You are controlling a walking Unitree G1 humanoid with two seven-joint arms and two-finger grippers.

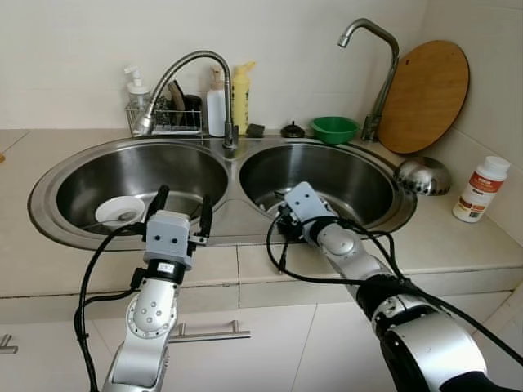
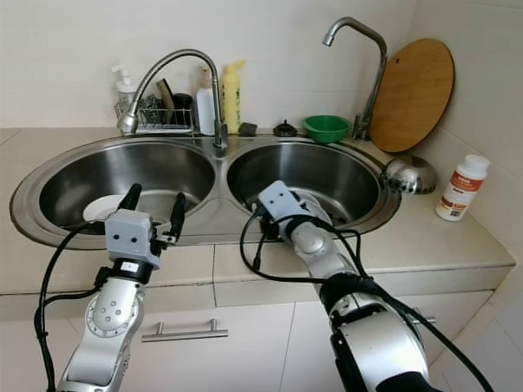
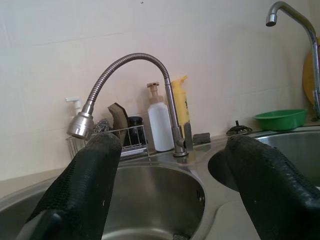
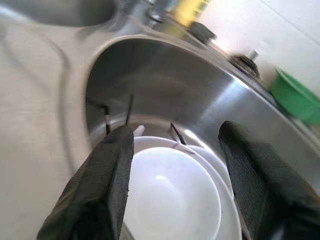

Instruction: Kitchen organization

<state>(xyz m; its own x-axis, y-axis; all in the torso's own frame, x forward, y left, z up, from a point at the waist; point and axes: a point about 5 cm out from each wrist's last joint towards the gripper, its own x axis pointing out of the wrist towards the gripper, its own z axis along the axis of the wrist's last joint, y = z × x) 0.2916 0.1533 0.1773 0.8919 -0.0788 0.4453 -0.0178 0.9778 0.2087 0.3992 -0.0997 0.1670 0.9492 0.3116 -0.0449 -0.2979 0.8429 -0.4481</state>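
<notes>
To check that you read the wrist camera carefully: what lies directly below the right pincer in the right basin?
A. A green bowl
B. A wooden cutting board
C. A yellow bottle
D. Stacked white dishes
D. The right wrist view shows the right pincer, its black fingers spread, over a white bowl sitting on a white plate inside the steel right basin.

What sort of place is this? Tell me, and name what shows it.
A home kitchen, most likely: a steel double sink set in a tiled counter, a round wooden cutting board leaning on the wall, and soap bottles by the flexible faucet.
</notes>
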